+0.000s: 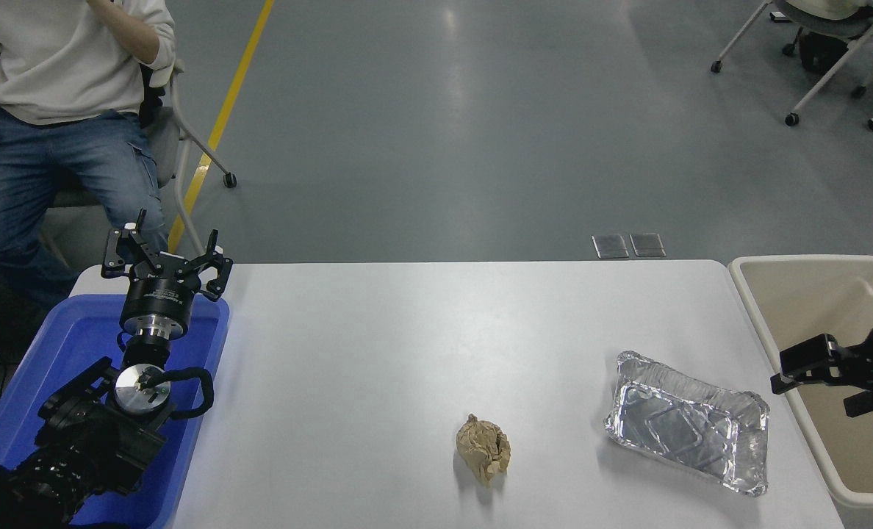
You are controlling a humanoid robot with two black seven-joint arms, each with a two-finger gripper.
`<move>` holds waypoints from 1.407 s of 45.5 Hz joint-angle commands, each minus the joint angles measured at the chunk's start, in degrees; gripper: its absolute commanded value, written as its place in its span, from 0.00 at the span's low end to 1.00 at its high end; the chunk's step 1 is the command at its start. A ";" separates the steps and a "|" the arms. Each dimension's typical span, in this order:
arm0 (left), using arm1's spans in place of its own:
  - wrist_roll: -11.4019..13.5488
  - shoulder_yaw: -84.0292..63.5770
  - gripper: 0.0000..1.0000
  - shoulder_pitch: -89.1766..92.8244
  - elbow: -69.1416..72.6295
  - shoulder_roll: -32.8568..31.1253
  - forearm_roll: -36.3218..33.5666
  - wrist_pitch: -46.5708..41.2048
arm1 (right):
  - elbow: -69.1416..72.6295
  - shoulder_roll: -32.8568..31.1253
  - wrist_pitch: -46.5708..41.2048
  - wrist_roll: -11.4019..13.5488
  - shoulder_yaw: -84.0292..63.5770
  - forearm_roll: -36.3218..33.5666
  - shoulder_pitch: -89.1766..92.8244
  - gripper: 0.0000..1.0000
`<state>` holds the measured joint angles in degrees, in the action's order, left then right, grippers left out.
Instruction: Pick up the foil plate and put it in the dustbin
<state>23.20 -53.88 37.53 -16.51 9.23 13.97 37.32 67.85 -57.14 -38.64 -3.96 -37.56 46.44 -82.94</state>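
Observation:
The foil plate (690, 425), a shiny silver rectangular tray, lies flat on the white table (407, 345) at the front right. The dustbin (811, 262), a cream rectangular bin, stands against the table's right edge. My right gripper (816, 393) comes in from the right edge and hangs over the dustbin, to the right of the plate and apart from it. It is open and empty. My left gripper (166, 257) is parked at the lower left over the blue tub, open and empty.
A crumpled brown paper wad (484, 450) lies on the table left of the plate. A blue plastic tub (47, 353) stands at the table's left end. A person (62, 95) sits beyond the far left corner. Wheeled chairs (826, 51) stand at the top right.

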 commanded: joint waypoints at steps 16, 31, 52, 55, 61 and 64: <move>0.00 0.00 0.99 0.00 -0.01 0.00 0.00 0.04 | -7.82 8.62 18.60 -0.09 4.77 3.66 16.93 1.00; 0.00 0.00 0.99 0.00 -0.01 0.00 0.00 0.04 | -11.25 12.58 19.75 0.00 6.97 3.66 22.91 1.00; 0.00 0.00 0.99 0.00 -0.01 0.00 0.00 -0.05 | -13.97 14.16 20.01 0.18 7.06 3.57 24.85 1.00; 0.00 -0.09 0.99 0.00 -0.01 0.00 0.00 -0.05 | -13.97 14.16 20.45 0.18 7.06 3.57 25.11 0.98; 0.00 0.00 0.99 0.00 -0.01 0.00 0.00 -0.05 | -13.89 14.16 20.45 0.18 7.15 3.05 25.64 0.96; 0.00 0.00 0.99 0.00 -0.01 0.00 0.00 -0.05 | -13.89 14.25 20.54 0.09 7.24 2.78 25.64 0.95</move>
<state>23.20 -53.90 37.53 -16.51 9.23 13.98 37.33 54.34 -43.29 -18.46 -3.80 -30.51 49.83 -58.08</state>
